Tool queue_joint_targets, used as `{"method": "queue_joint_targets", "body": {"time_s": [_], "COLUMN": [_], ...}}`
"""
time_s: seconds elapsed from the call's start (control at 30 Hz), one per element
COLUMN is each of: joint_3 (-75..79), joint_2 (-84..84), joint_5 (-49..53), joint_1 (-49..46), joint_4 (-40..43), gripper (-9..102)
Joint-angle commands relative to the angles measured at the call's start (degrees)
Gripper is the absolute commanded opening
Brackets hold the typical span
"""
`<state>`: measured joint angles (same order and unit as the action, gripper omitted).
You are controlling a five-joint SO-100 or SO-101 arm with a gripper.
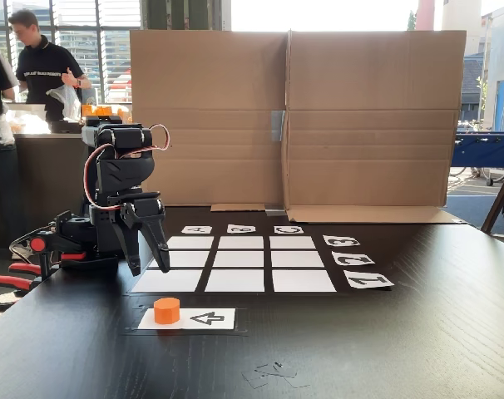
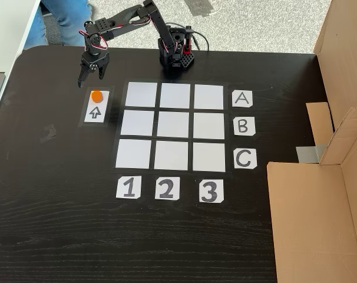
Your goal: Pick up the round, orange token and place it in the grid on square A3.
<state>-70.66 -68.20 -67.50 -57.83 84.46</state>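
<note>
The orange token stands on one end of a white card with a black arrow, beside the grid. My gripper hangs open just off the card's token end, fingers pointing down, nothing between them and not touching the token. The grid is nine white rectangles on the dark table. Square A3 is the corner cell in line with the "A" and "3" cards and lies bare.
A tall cardboard wall stands along the grid's lettered side. Red clamp handles stick out by the arm's base. Two people stand behind a counter beyond the table.
</note>
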Motion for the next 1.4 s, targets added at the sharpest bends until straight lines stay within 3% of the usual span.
{"method": "queue_joint_targets", "body": {"time_s": [0.0, 0.5, 1.2, 1.3, 1.37], "joint_3": [2.5, 6.0, 8.0, 8.5, 8.7], "joint_2": [0.6, 6.8, 12.2, 13.2, 13.5], "joint_5": [1.2, 8.0, 8.7, 8.7, 9.1], "joint_1": [0.8, 3.3, 4.3, 4.2, 4.5], "joint_4": [-1.0, -2.3, -4.9, -5.4, -6.2], "gripper": [38, 38, 38, 28, 11]}}
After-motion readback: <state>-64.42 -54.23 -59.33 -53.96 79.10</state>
